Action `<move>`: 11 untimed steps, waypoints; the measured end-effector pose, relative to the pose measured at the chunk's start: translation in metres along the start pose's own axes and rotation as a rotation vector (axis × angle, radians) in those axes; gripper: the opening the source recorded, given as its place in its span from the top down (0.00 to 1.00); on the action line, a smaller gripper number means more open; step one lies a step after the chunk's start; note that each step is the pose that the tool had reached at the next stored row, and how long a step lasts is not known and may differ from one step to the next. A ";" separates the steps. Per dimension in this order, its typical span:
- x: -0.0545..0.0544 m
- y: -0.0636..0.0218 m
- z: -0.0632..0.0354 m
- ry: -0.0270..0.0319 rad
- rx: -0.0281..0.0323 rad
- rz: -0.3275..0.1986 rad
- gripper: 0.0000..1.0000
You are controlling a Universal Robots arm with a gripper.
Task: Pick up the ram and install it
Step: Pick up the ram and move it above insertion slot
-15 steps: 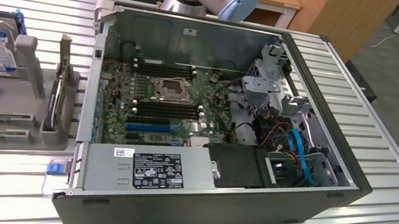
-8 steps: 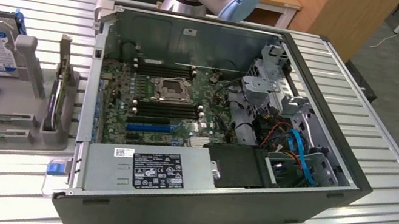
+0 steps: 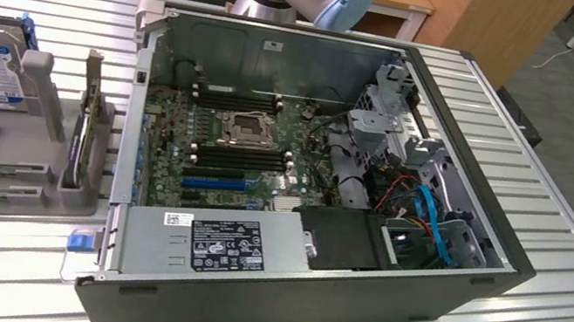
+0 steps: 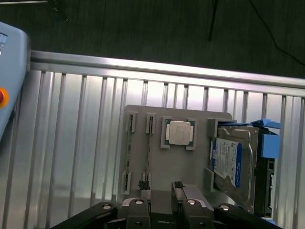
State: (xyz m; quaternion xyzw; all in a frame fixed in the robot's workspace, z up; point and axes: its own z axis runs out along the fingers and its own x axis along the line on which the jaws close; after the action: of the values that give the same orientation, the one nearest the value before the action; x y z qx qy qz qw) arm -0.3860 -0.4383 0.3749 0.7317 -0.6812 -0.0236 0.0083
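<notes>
Gripper (image 4: 162,191), jaws spread and empty, hovers above the grey tray (image 4: 176,164) near the ram (image 4: 149,152); best centred squarely over the stick's thin edge before closing.

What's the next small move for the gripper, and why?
Probably slide the gripper sideways until its open jaws straddle the ram nearest the CPU. It holds nothing, both sticks sit in the gray holder, and one finger lines up with that stick rather than flanking it.
</notes>
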 end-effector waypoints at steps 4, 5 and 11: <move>0.000 -0.0001 0.0019 0.0001 -0.0001 0.000 0.69; 0.000 -0.0002 0.0043 0.0001 0.0000 0.000 0.69; 0.000 -0.0006 0.0136 0.0000 0.0000 0.000 0.69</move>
State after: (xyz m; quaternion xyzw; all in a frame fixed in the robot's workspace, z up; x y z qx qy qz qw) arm -0.3860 -0.4383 0.3613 0.7317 -0.6812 -0.0236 0.0083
